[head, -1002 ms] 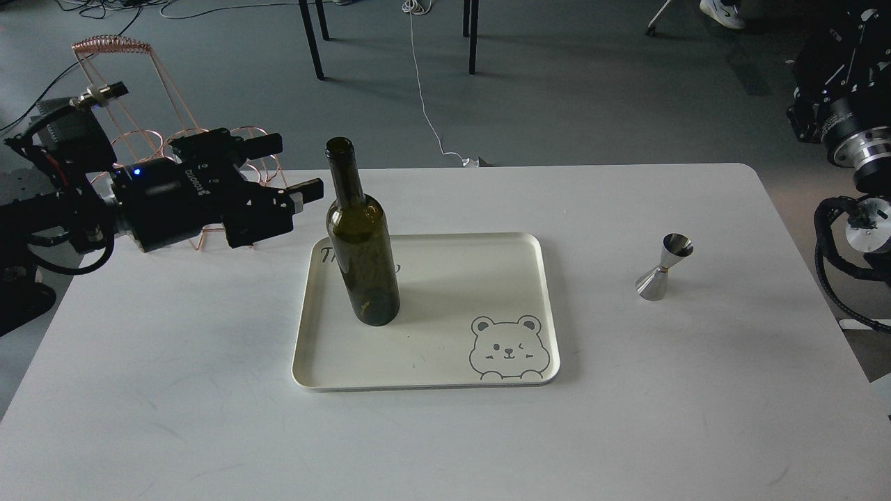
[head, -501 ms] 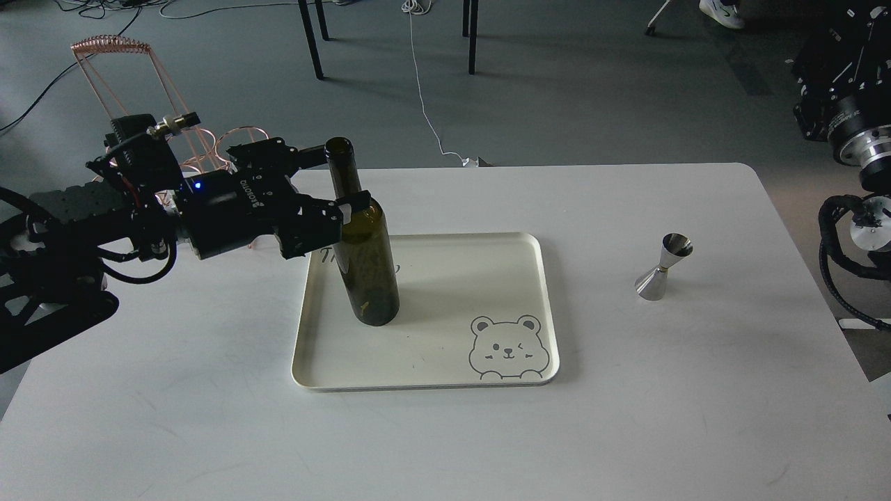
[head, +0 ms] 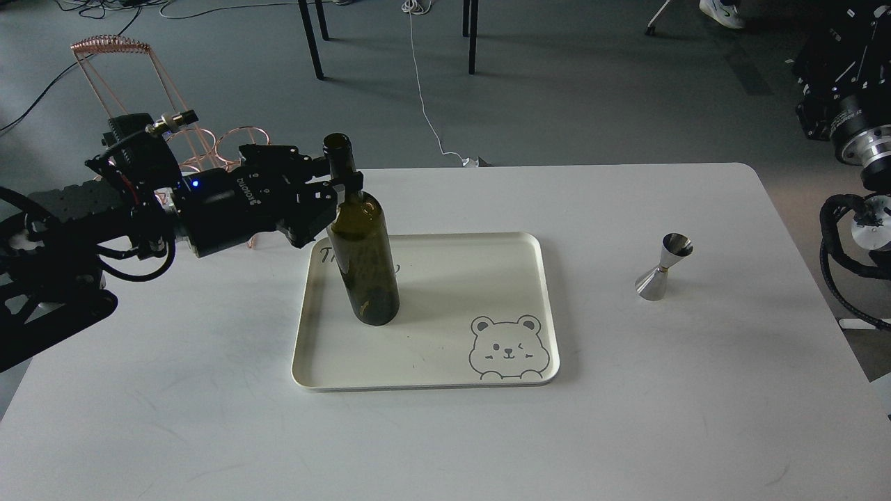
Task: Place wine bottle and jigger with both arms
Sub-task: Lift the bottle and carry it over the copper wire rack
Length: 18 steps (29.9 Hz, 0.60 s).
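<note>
The left gripper point(head: 341, 186) holds its fingers narrow around the neck of the wine bottle point(head: 362, 257) — high up, probably to lift it upright from the tray point(head: 487, 243) — while the jigger point(head: 663, 268) waits alone on the surface point(head: 626, 417).

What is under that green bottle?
The bottle stands upright on a cream tray on the white table. Dark lettering printed on the tray runs behind the bottle, which covers most of it. The left pincer is at its neck.

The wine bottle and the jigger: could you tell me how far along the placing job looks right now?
Nothing looks finished. In hand: the left gripper is closed on the neck of the wine bottle, which stands upright on the cream tray. Left: the jigger stands untouched on the table right of the tray; the right arm is at the frame edge, its gripper open and empty.
</note>
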{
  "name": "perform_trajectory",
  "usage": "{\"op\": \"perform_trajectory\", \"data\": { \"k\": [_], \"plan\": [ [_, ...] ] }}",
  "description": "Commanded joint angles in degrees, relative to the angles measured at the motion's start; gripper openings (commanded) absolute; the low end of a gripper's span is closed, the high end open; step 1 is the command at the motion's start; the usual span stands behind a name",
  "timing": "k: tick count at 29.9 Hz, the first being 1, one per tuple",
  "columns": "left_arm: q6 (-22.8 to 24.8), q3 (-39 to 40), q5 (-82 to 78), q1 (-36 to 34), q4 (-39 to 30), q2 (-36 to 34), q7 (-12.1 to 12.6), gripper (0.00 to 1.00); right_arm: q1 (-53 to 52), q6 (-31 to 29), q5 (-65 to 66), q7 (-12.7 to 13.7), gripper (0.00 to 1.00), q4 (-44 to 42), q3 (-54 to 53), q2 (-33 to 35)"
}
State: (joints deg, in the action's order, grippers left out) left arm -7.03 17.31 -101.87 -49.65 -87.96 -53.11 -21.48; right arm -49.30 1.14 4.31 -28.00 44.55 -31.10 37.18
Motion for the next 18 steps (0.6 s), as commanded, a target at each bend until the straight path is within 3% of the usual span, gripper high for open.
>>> {"op": "perform_trajectory", "data": {
  "k": [1, 12, 18],
  "plan": [
    [0.0, 0.09, 0.09, 0.0, -0.02, -0.15, -0.31, 0.26, 0.0, 0.0, 0.0, 0.0, 0.97, -0.16, -0.02, 0.09],
    [0.53, 3.51, 2.98, -0.79, -0.37, -1.9, -0.67, 0.16, 0.0, -0.09, 0.0, 0.0, 0.97, -0.95, -0.02, 0.09],
    [5.88, 6.07, 8.53, -5.27, -0.55, -8.22, -0.75, 0.16, -0.09, -0.09, 0.0, 0.0, 0.97, -0.95, -0.02, 0.17]
  ]
}}
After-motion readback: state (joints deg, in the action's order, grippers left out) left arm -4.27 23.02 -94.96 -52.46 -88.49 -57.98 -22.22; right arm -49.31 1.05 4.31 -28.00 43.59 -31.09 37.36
